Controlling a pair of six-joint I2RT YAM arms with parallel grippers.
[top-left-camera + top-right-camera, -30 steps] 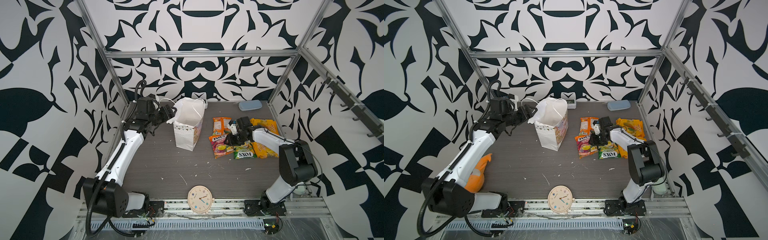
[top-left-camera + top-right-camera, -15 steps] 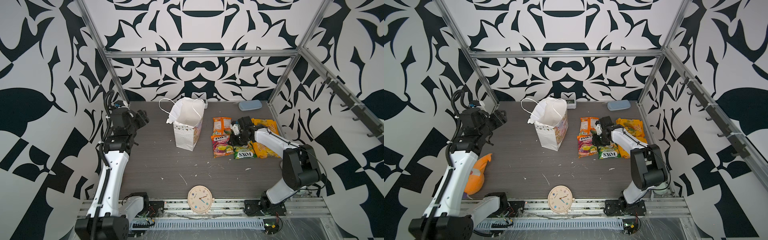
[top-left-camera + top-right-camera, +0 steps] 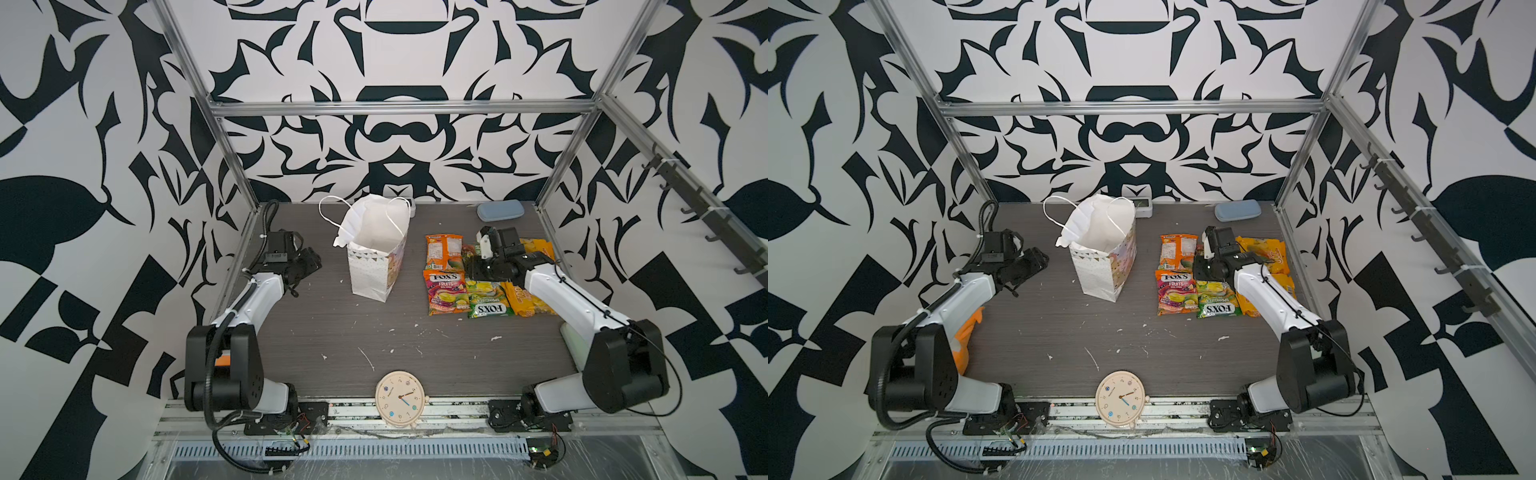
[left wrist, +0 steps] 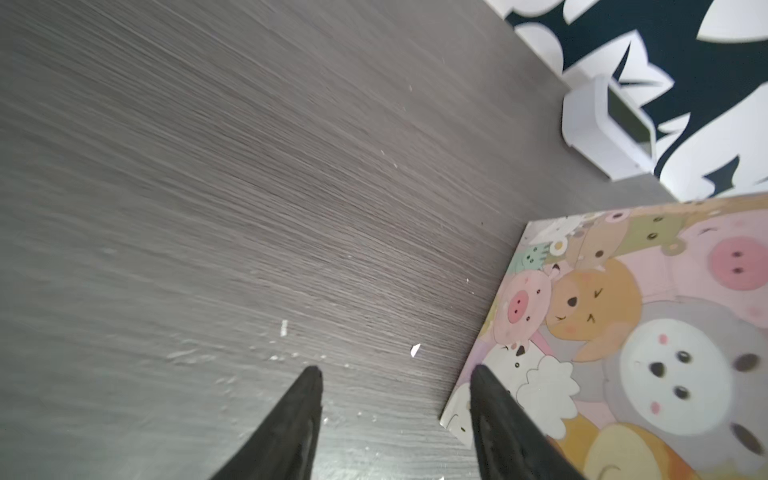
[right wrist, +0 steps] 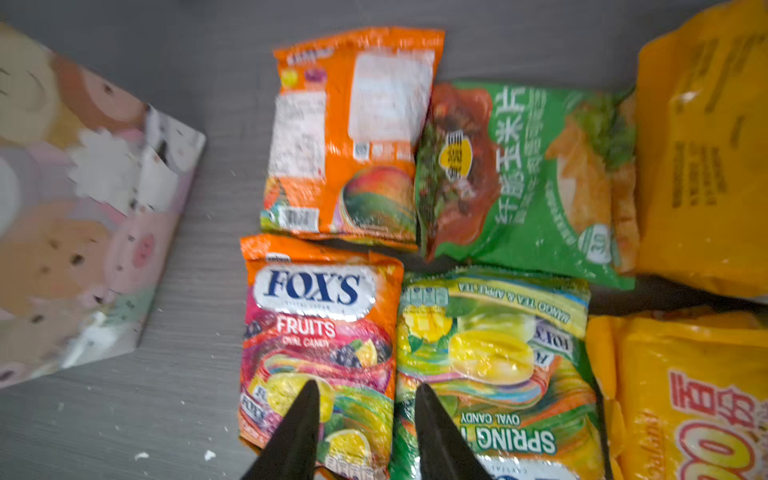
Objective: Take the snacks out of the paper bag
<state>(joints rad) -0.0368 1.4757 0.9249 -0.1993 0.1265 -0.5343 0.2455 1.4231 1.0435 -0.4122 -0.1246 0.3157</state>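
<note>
The white paper bag [image 3: 376,259] [image 3: 1104,262] stands upright and open at mid-table; its animal-face side shows in the wrist views [image 4: 623,353] [image 5: 83,208]. Several snacks lie flat to its right: an orange mango packet [image 3: 444,251] [image 5: 349,137], a FOX'S fruits packet [image 3: 446,291] [image 5: 320,332], a green FOX'S packet [image 3: 488,297] [image 5: 490,353], a green packet [image 5: 528,174] and yellow-orange packets [image 3: 532,299] [image 5: 702,166]. My left gripper [image 3: 311,264] [image 4: 395,374] is open and empty, low over the table left of the bag. My right gripper [image 3: 476,268] [image 5: 365,388] hovers open over the two FOX'S packets.
A round clock [image 3: 400,399] lies at the front edge. A blue-grey case [image 3: 500,210] sits at the back right, and a small white device [image 3: 1142,208] [image 4: 606,124] behind the bag. An orange plush fish [image 3: 965,340] lies behind my left arm.
My left arm has drawn back from the bag's rim to the left side and sunk low, its jaws narrowing. The right gripper has stayed over the packets, and the FOX'S fruits packet now lies straighter.
</note>
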